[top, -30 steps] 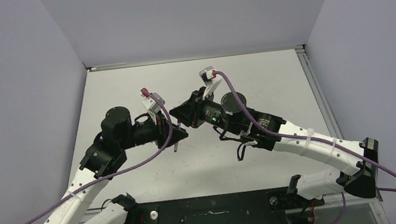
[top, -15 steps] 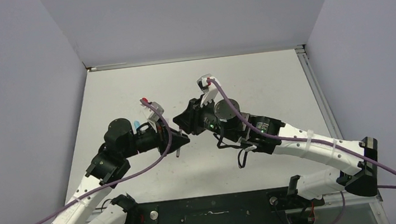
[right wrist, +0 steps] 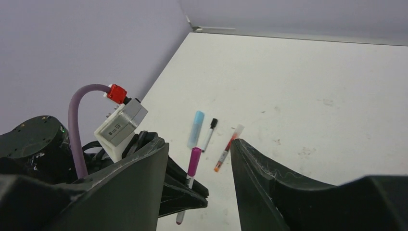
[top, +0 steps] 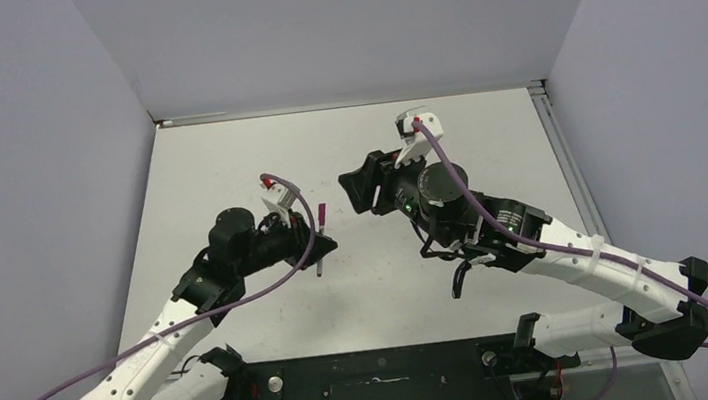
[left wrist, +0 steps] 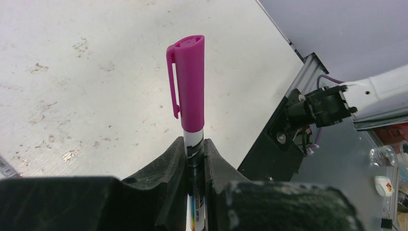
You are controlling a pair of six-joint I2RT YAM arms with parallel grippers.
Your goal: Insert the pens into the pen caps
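Magenta cap [left wrist: 190, 82] sits pushed onto the white-barrelled pen [left wrist: 193, 143], which the left gripper [left wrist: 195, 151] pinches by the barrel at bottom centre, probably to brace it for capping. The right gripper [right wrist: 198, 142] is spread wide and empty. Between its fingers, mid-frame on the table [right wrist: 312, 86], lie a light-blue cap [right wrist: 196, 129], a black-tipped pen [right wrist: 210, 134] and a red pen [right wrist: 226, 153], apparently awaiting their turn.
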